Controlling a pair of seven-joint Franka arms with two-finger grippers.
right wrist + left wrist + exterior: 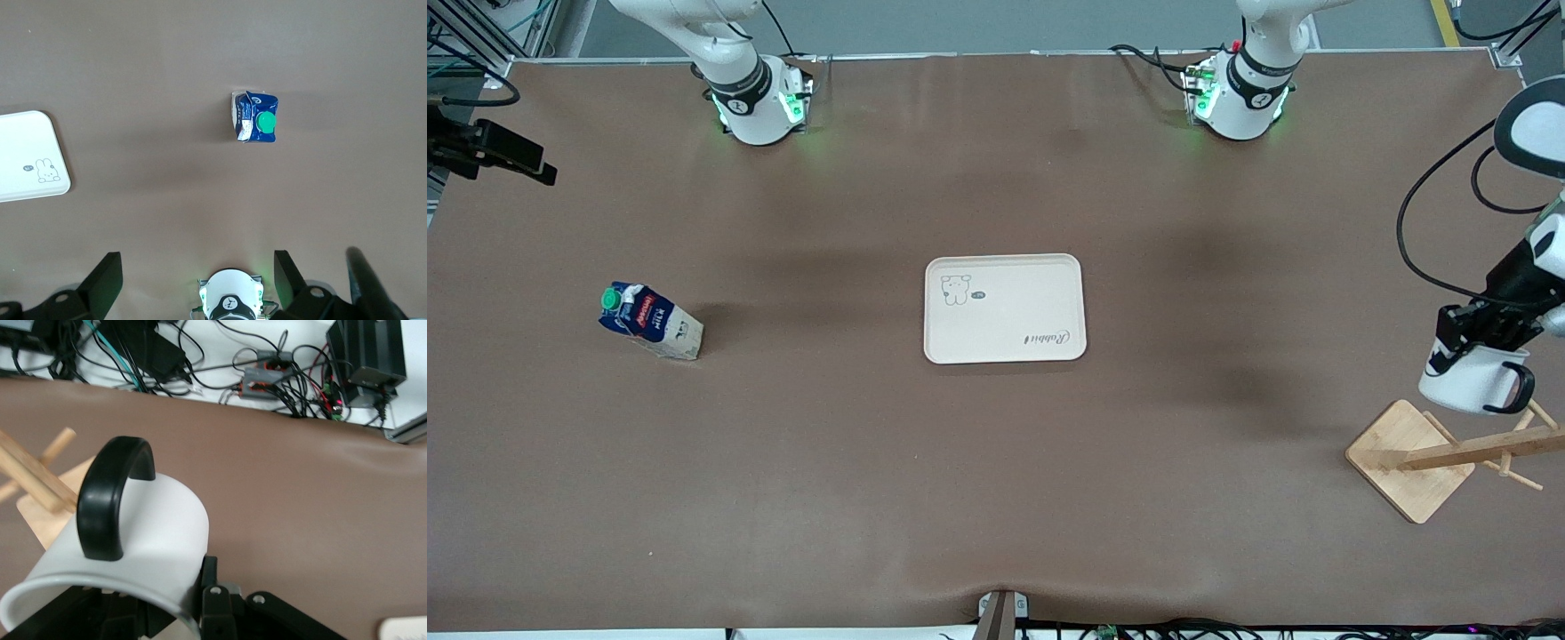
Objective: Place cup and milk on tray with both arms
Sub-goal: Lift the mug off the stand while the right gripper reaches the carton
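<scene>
here the left gripper [1480,342] clamps the cup [1472,380] over the rack [1409,458] — right gripper [193,280] open.

Quick count: one cup [1474,382], one milk [649,322], one tray [1005,308], and one wooden rack [1440,453] (the pegged kind on a square base). Two arms, so two tools: left tool [1480,331], right tool [193,280]. One tabletop [996,498].

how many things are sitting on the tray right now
0. The tray is bare. The milk stands on the table toward the right arm's end; the cup is in the left gripper above the wooden rack.
</scene>
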